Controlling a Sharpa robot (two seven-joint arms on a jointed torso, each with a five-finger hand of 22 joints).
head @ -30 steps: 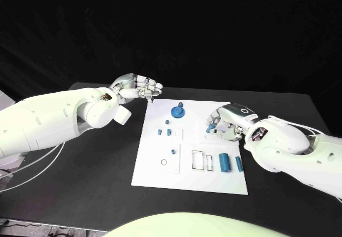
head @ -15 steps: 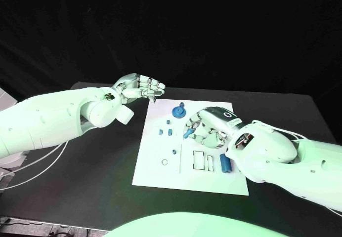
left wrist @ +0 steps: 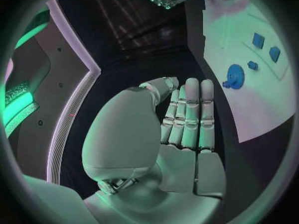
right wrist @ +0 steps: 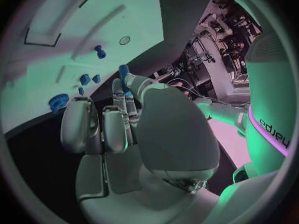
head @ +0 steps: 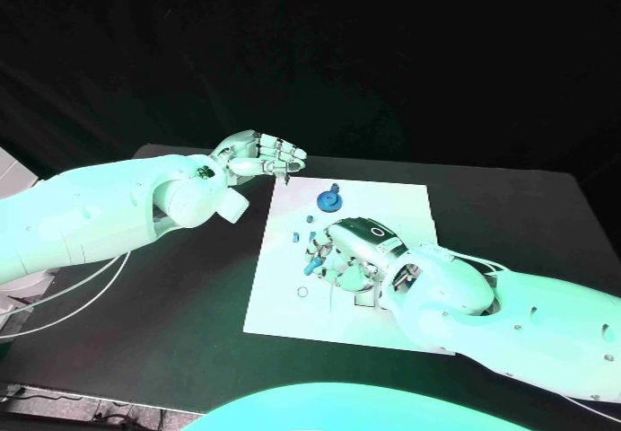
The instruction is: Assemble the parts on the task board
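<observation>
Right hand pinches blue part high over task board, prob. carrying it to a slot. Left hand partly open, empty, parked off board's far corner above worktop.

Matt white task board on matt black table.

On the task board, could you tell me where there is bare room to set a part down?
The task board is bare along its far right, beside the blue gear, and at its near left corner. Its middle is crowded: small blue parts and the right hand.
</observation>
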